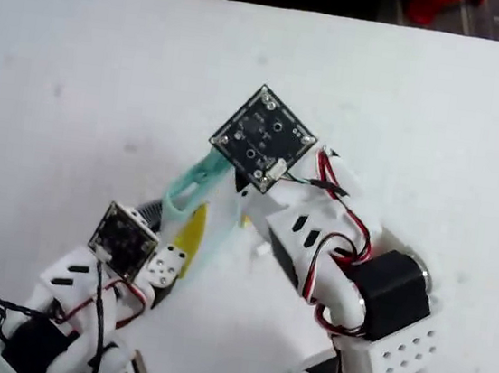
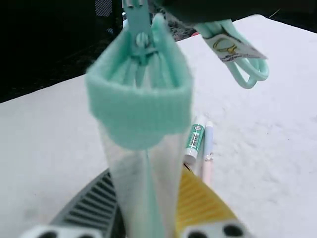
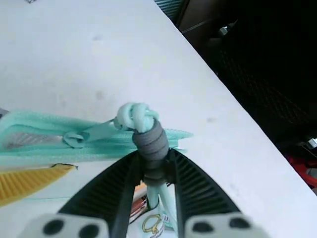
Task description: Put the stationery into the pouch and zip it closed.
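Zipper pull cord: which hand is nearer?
Right. The right hand is clamped on the zipper pull cord; the left hand grips the pouch, away from the cord.

The high camera looks steeply down on the white table (image 1: 82, 66), well above both arms. The left wrist camera sits just behind the left gripper (image 2: 146, 173), facing along its fingers at the pouch (image 2: 138, 109), very close ahead. The right wrist camera sits behind the right gripper (image 3: 153, 158), facing the zip cord (image 3: 148, 144) between its fingers, equally close. All three views share the pouch; both wrist views share the zip cord.
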Controlling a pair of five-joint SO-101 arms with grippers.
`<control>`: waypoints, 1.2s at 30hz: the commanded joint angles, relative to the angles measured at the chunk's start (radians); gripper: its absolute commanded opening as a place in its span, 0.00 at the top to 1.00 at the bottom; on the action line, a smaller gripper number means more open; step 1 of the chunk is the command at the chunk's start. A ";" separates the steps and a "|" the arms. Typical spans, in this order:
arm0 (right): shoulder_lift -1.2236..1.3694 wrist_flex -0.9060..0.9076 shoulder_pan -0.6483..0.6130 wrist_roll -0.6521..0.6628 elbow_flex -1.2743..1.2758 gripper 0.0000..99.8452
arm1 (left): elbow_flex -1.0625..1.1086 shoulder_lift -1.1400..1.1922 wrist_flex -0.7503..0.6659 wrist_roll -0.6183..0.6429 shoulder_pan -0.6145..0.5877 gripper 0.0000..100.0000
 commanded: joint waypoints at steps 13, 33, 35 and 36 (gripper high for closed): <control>0.107 -0.162 0.183 0.052 0.071 0.98 | -0.054 -0.015 0.018 -0.018 0.005 0.98; 0.097 -0.209 0.223 -0.080 0.071 0.74 | -0.057 -0.015 0.029 -0.018 0.004 0.98; 0.097 -0.194 0.205 -0.080 0.071 0.64 | -0.060 -0.015 0.029 -0.015 0.002 0.98; 0.097 -0.186 0.200 -0.081 0.068 0.62 | -0.061 -0.015 0.029 -0.014 0.002 0.98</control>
